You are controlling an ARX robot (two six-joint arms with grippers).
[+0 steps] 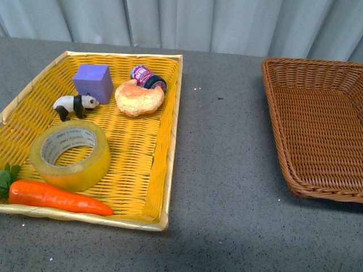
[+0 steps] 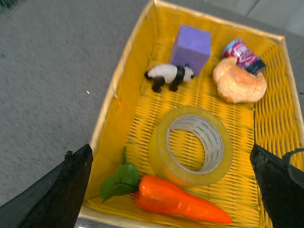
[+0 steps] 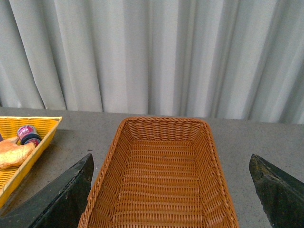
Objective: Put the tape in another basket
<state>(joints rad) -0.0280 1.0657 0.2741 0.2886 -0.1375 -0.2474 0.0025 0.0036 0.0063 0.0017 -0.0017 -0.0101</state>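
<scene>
The tape (image 1: 80, 173), a wide yellowish see-through roll with a white printed core, is lying flat near the tray's (image 1: 162, 141) front left corner, just behind the carrot (image 1: 57, 197). The left gripper (image 2: 168, 151) is hanging wide open above it, empty. The right gripper (image 3: 171, 159) is gaping empty over the basket (image 1: 317, 130).

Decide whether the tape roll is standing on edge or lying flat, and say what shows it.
Lying flat. The tape rests on one face in the yellow tray, its hole facing up with weave showing through it.
</scene>
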